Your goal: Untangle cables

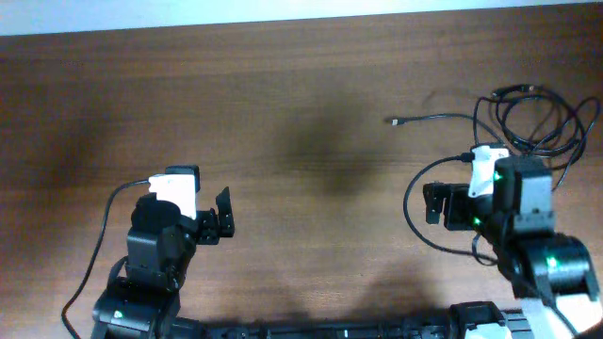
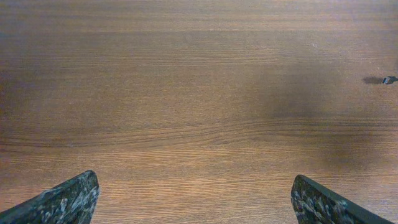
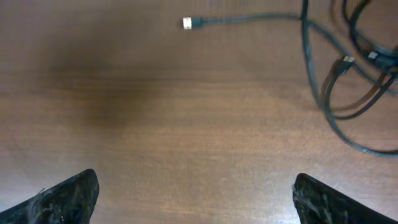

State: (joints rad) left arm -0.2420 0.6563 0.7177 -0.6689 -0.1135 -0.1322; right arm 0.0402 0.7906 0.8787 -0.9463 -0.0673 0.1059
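Observation:
The cables [image 1: 537,118] lie as a loose tangle of thin black loops at the far right of the wooden table. One strand runs left to a small plug [image 1: 394,121]. In the right wrist view the tangle [image 3: 348,68] fills the upper right and the whitish plug [image 3: 188,23] lies at the top. The plug tip also shows at the right edge of the left wrist view [image 2: 388,79]. My right gripper [image 1: 430,203] [image 3: 195,175] is open and empty, below and left of the tangle. My left gripper [image 1: 226,216] [image 2: 195,177] is open and empty over bare wood at the left.
A thicker black wire [image 1: 410,212] loops out from the right arm beside its gripper. Another arm wire [image 1: 94,254] curves at the left arm's side. The table's far edge [image 1: 283,24] meets a white surface.

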